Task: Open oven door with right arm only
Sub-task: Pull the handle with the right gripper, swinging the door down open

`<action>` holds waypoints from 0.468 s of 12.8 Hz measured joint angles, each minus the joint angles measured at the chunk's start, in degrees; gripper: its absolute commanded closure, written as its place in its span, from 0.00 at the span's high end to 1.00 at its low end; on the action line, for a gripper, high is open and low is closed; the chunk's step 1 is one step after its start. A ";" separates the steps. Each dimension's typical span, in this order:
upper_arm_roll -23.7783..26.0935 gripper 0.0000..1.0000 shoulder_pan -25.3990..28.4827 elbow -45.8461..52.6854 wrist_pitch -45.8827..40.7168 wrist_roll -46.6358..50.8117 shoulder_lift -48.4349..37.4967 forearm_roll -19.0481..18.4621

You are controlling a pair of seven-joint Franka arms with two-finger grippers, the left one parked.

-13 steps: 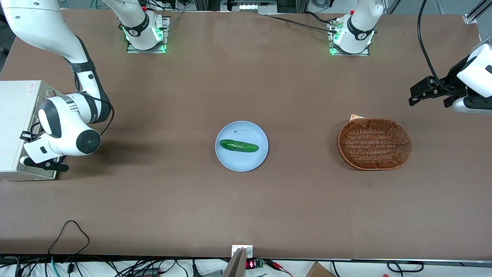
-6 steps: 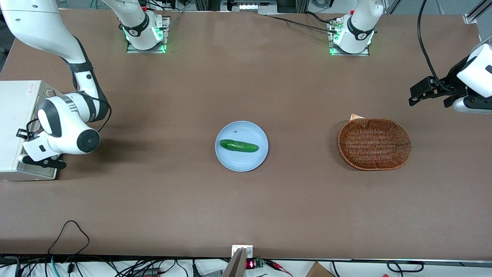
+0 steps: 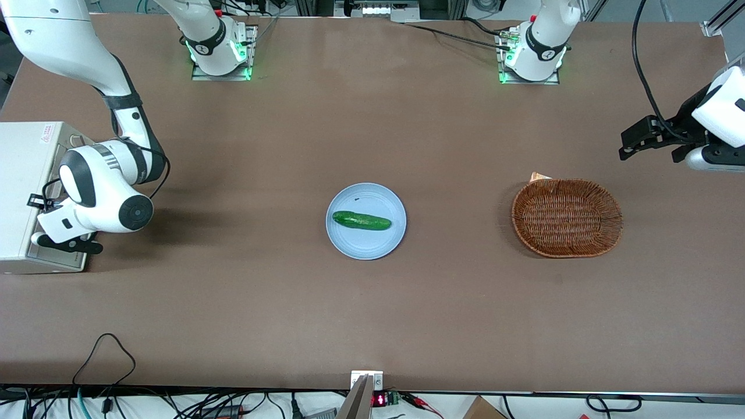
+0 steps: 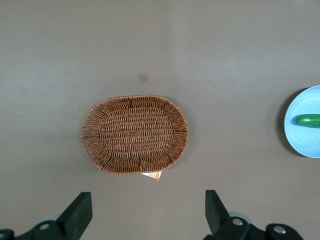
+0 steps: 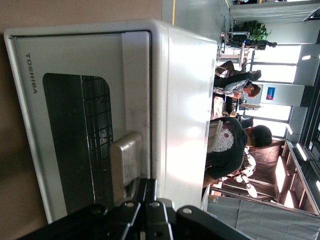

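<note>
The white toaster oven stands at the working arm's end of the table. Its silver-grey oven door, with a dark glass window and wire rack showing through, lies flat against the oven body. A pale bar handle runs along the door's top edge. The right arm bends down over the oven's front edge. Its black gripper is shut, fingers pressed together with nothing between them, tips at the end of the handle where it meets the oven's top edge.
A blue plate holding a cucumber sits mid-table. A wicker basket lies toward the parked arm's end. Cables trail along the table edge nearest the camera.
The right arm's hand slid a little farther over the oven's front edge, then settled almost in place. The oven door has not moved.
</note>
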 measured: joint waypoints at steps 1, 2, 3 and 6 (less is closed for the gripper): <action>0.00 0.01 0.00 -0.14 0.03 0.00 0.00 0.00; 0.00 0.01 0.00 -0.28 0.05 0.02 0.00 0.02; 0.01 0.01 0.01 -0.33 0.07 0.04 0.00 0.08; 0.11 0.01 0.02 -0.34 0.08 0.04 -0.04 0.31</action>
